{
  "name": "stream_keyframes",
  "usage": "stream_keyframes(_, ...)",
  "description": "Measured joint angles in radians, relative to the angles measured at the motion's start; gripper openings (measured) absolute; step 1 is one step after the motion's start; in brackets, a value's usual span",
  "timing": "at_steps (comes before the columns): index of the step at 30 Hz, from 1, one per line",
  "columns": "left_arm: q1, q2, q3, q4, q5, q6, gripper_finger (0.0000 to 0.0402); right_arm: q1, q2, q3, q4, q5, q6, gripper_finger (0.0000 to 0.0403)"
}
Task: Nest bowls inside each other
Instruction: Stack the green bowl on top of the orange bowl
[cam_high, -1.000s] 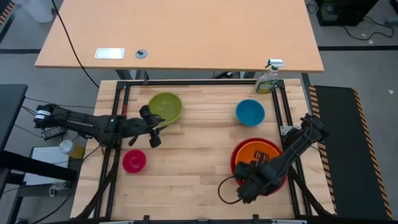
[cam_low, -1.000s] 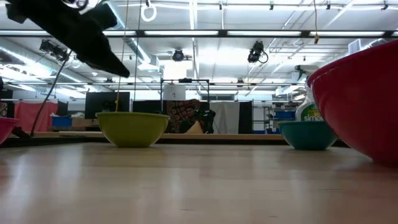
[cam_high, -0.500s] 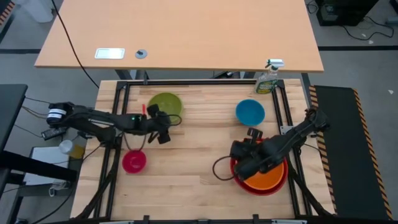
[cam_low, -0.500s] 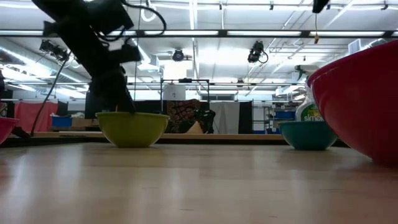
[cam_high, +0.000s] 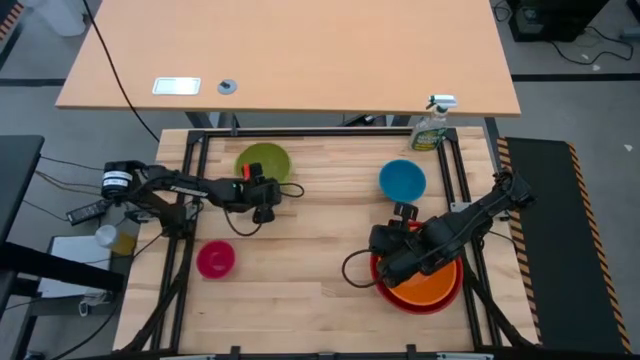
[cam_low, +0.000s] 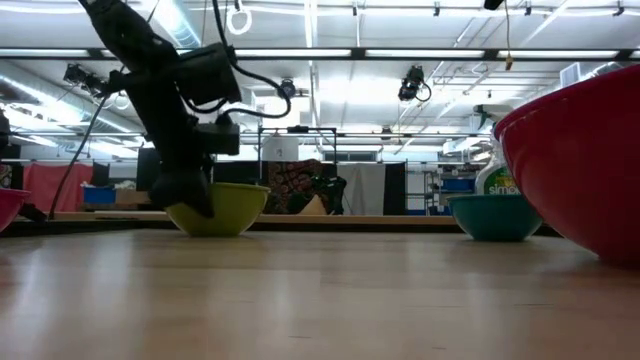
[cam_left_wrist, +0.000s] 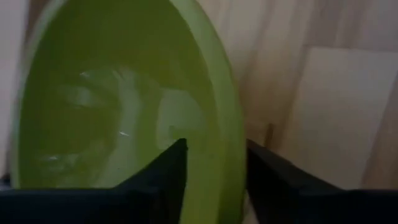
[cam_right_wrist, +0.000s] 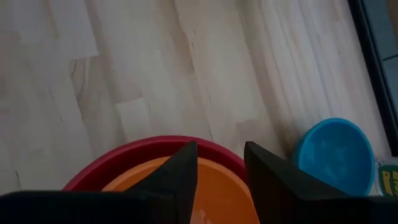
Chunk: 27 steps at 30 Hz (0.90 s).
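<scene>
A lime green bowl (cam_high: 258, 160) stands at the far left of the table; my left gripper (cam_high: 262, 196) is closing on its near rim. The same bowl (cam_low: 235, 208) shows in the low view, with the left gripper (cam_low: 188, 190) in front of its left part. An orange bowl (cam_high: 432, 287) sits inside the red bowl (cam_high: 388, 297) at the near right. My right gripper (cam_right_wrist: 221, 180) hovers open above their left part, holding nothing. The blue bowl (cam_high: 402, 180) stands at the far right. The pink bowl (cam_high: 215, 259) stands at the near left. My left gripper has the green bowl's rim (cam_left_wrist: 227, 155) between its two fingers, one finger (cam_left_wrist: 171, 171) inside the bowl and the other (cam_left_wrist: 267, 177) outside. The fingers come slanting down from the near side. The bowl's base stays on the table.
A green spray bottle (cam_high: 432, 128) stands at the table's far right corner, behind the blue bowl. Bare wood lies in the middle of the table between the two arms. A black frame (cam_high: 320, 132) runs around the table's edge.
My left gripper has come down and gone toward the far edge, turning as it went, from above the table down to the green bowl's rim. My right gripper has risen and drawn back from the near side of the red and orange bowls toward their far left.
</scene>
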Motion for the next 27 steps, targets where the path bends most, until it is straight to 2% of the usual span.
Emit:
stream_keyframes(5, -0.014, 0.001, 0.0, 0.011, 0.106, -0.016, 0.0029, -0.009, 0.0, 0.0, -0.002, 0.004, -0.015, 0.014)
stream_keyframes(6, -0.022, -0.002, 0.0, 0.012, 0.115, -0.017, 0.0018, -0.012, 0.0, 0.0, -0.002, 0.004, -0.018, 0.014)
stream_keyframes(12, -0.143, -0.017, -0.001, 0.079, 0.144, 0.061, 0.0016, -0.03, -0.024, -0.029, -0.013, 0.06, -0.042, 0.0139)
stream_keyframes(15, -0.234, -0.02, 0.004, 0.187, 0.204, 0.144, 0.0014, -0.038, -0.087, -0.097, -0.007, 0.104, -0.023, 0.0138)
stream_keyframes(18, -0.319, -0.019, 0.049, 0.266, 0.257, 0.154, 0.0013, -0.042, -0.181, -0.198, 0.03, 0.142, 0.021, 0.0138)
stream_keyframes(22, -0.402, 0.024, 0.194, 0.284, 0.26, 0.197, 0.0012, -0.045, -0.325, -0.345, 0.089, 0.152, 0.095, 0.0138)
stream_keyframes(27, -0.444, 0.207, 0.493, 0.247, 0.268, 0.313, 0.0011, -0.058, -0.454, -0.442, 0.119, 0.181, 0.181, 0.0138)
